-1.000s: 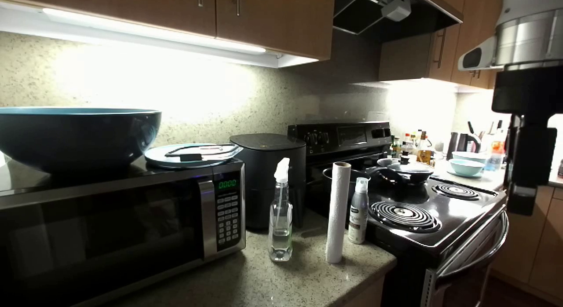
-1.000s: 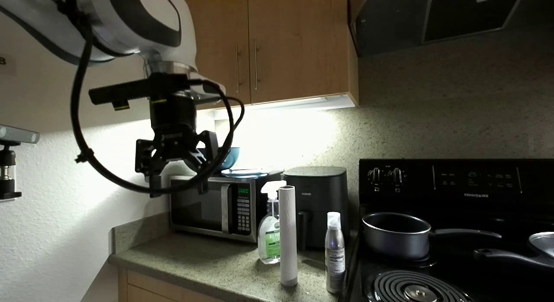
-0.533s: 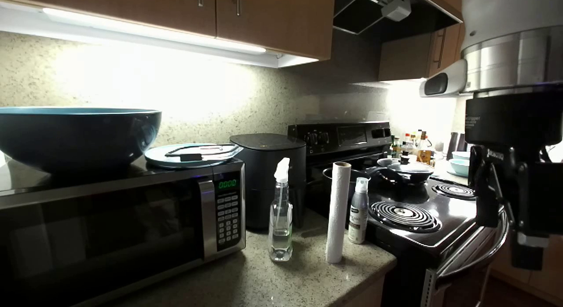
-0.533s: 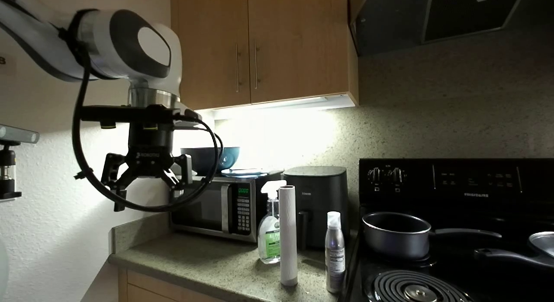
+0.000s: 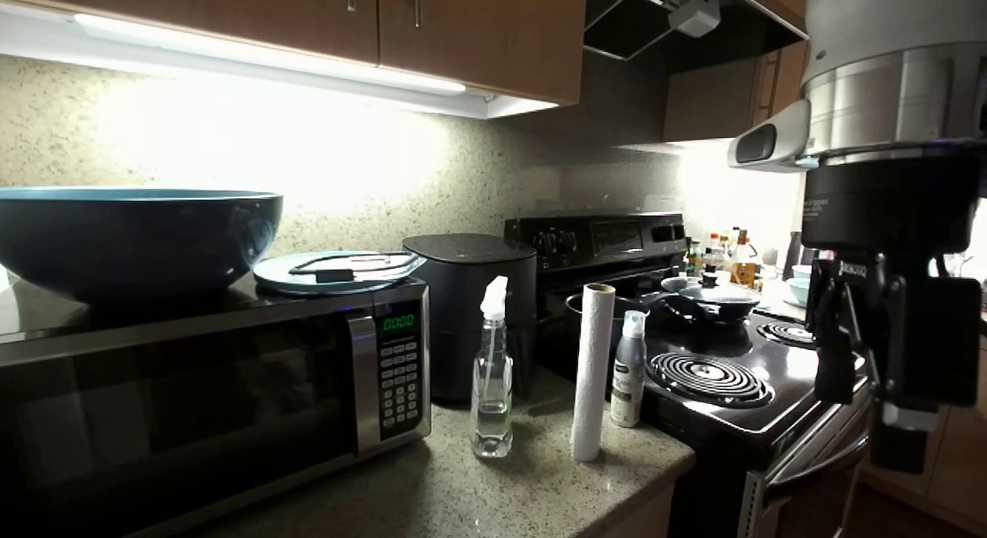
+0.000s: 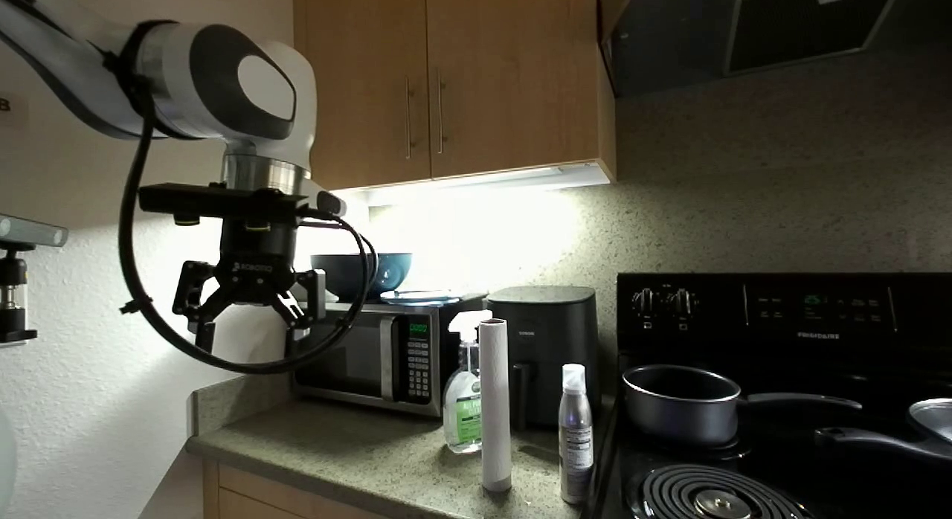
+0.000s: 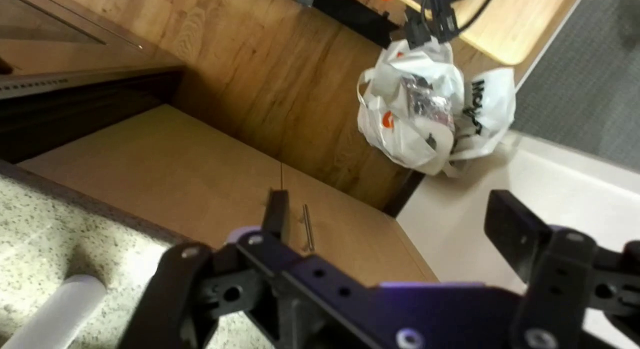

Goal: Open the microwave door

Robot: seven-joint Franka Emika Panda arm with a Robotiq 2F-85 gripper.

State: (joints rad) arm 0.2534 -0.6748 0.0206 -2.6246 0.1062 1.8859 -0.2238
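Observation:
The microwave door is a wide dark glass panel and stands shut; it also shows in an exterior view. Its upright silver handle is beside the button panel with green digits. My gripper points down, with fingers wide apart and nothing between them. It is in front of the microwave's far left end in that view, apart from it. It also shows at the right edge in an exterior view. In the wrist view the open fingers hang over cabinet fronts and floor; the microwave is out of view there.
A spray bottle, a white paper roll and a spray can stand right of the microwave. A black air fryer is behind. A bowl and plate rest on top. The stove is farther right.
My gripper has moved lower and, in an exterior view, left, and has turned so both fingers show. In the last half second it has barely moved. The microwave door has not changed.

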